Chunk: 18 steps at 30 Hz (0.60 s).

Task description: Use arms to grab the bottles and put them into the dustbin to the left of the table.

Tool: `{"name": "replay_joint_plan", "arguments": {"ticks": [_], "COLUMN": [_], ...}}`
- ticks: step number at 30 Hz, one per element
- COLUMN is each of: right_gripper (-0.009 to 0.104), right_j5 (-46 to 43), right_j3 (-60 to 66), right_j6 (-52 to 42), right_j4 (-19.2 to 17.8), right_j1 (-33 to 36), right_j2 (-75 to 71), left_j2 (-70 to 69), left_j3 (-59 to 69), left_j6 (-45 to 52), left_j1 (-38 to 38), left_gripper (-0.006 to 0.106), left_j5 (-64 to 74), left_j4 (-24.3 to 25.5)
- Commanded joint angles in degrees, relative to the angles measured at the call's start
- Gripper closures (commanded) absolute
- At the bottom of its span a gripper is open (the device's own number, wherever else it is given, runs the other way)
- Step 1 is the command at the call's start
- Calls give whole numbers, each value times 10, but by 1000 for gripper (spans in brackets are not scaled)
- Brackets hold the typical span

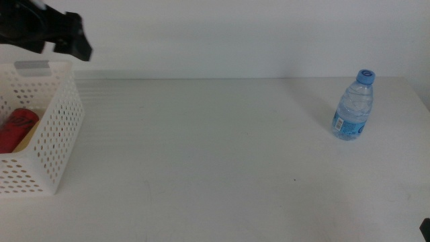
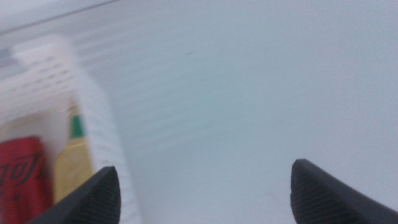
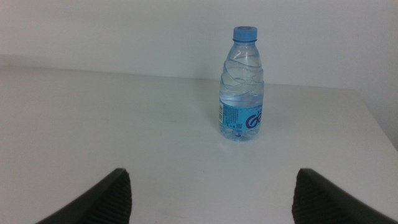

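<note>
The clear water bottle (image 1: 353, 105) with a blue cap stands upright at the table's far right. In the right wrist view this water bottle (image 3: 242, 87) is ahead of my right gripper (image 3: 210, 186), which is open and empty, well short of it. The white perforated dustbin (image 1: 57, 134) sits at the left edge. The red soda can (image 1: 17, 128) lies inside it, beside the yellow juice bottle (image 2: 71, 171). My left gripper (image 1: 72, 42) hovers above the dustbin's far right corner. In its wrist view the left gripper (image 2: 202, 183) is open and empty, over the table just beside the bin wall (image 2: 93, 118).
The white table (image 1: 201, 154) stretches between the dustbin and the water bottle. A white wall rises behind its far edge. Only a dark sliver of the right arm (image 1: 425, 225) shows at the bottom right corner of the middle view.
</note>
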Motion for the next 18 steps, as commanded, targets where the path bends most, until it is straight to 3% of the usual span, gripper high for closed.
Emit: {"name": "replay_joint_plan", "arguments": {"ticks": [1, 14, 18], "right_gripper": [27, 27, 27], "right_j5": [-44, -44, -44], "right_j3": [-4, -4, -4], "right_j6": [-3, -3, -3], "right_j4": [-6, -6, -6], "right_j1": [-4, -4, -4], "right_j2": [-16, -16, -16], "left_j2": [-51, -272, -333], "left_j3": [12, 268, 339], "left_j6": [-11, -11, -11], "left_j1": [-31, -154, -157], "left_gripper": [10, 10, 10], "left_j5": [-46, -182, -196], "left_j4": [3, 6, -25]}}
